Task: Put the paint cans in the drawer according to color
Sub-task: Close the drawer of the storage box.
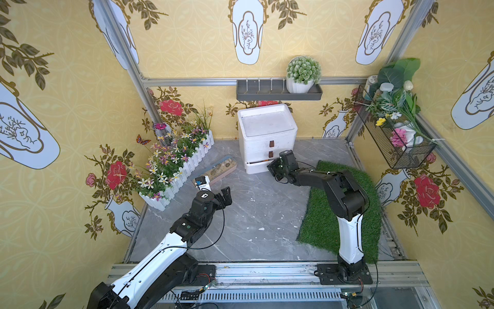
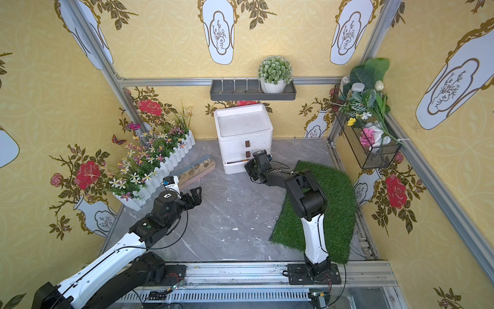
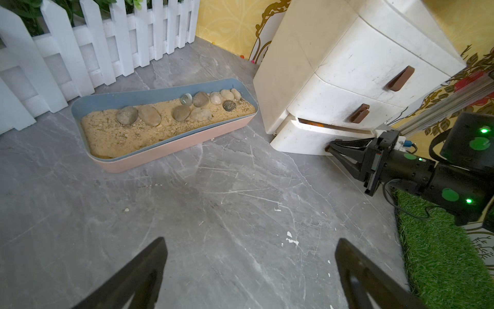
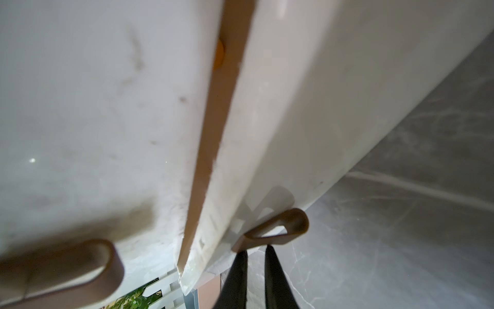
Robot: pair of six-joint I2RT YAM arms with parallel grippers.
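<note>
A white three-drawer cabinet (image 1: 267, 133) stands at the back of the floor. Its bottom drawer (image 3: 294, 139) is pulled out a crack. Through the gap shows the orange edge of one of the paint cans (image 3: 311, 123) (image 4: 219, 54); no other can is in view. My right gripper (image 4: 256, 248) (image 3: 328, 148) is nearly shut, with only a narrow slit between its fingers. Its tips rest against the bottom drawer's brown loop handle (image 4: 280, 227), and nothing shows between them. My left gripper (image 3: 250, 240) (image 1: 226, 196) hangs wide open and empty over bare grey floor, well away from the cabinet.
A pink and blue tray (image 3: 160, 157) of sand and stones lies left of the cabinet. A white picket-fence flower box (image 1: 184, 171) runs along the left wall. A green grass mat (image 1: 320, 227) lies under the right arm. A wire basket (image 1: 395, 144) hangs on the right wall.
</note>
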